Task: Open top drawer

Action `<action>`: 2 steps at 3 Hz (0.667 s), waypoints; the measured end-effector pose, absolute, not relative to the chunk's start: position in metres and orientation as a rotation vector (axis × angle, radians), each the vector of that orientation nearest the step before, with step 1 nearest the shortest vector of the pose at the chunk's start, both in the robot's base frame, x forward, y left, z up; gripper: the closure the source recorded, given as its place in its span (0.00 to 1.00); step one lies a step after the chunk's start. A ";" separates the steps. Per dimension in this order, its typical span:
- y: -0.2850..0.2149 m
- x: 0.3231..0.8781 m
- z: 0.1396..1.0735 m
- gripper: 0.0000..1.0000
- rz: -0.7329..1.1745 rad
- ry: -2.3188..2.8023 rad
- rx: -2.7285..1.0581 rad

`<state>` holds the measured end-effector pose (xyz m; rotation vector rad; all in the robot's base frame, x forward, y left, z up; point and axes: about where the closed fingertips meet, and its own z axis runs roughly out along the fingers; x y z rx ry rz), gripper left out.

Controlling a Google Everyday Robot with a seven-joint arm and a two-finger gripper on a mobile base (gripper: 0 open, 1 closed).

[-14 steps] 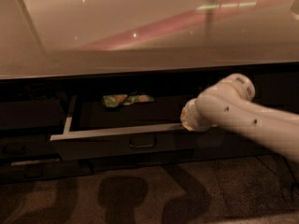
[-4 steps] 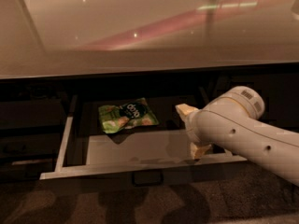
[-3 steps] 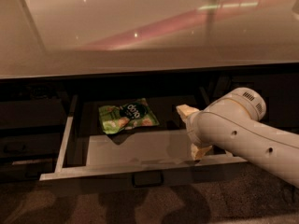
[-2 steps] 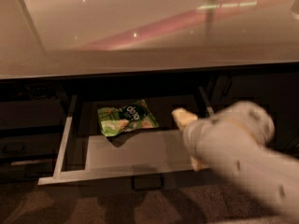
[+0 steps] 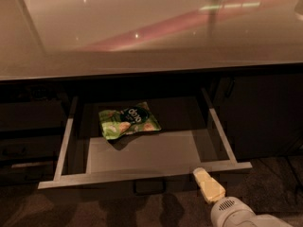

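The top drawer (image 5: 142, 175) stands pulled far out from under the countertop, with pale metal side rails and a grey inner floor. Its dark loop handle (image 5: 149, 187) shows just below the front edge. A green snack bag (image 5: 129, 121) lies inside at the back left. My gripper (image 5: 208, 186) is at the lower right, just in front of the drawer's front edge and right of the handle, holding nothing. Only one pale yellow finger (image 5: 208, 186) shows; the white arm (image 5: 236, 214) runs off the bottom.
A glossy beige countertop (image 5: 151, 27) overhangs the drawer. A dark cabinet door (image 5: 260, 112) is on the right, dark slimmer drawer fronts (image 5: 28, 141) on the left. Brown carpet (image 5: 94, 212) lies below.
The drawer went from partly open to pulled far out. My arm has withdrawn from over the drawer's right side down to the lower right, clear of the drawer.
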<state>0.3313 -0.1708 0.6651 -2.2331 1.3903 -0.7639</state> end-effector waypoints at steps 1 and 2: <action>-0.170 0.331 0.665 0.00 -0.764 1.389 -2.234; -0.167 0.335 0.661 0.00 -0.734 1.387 -2.234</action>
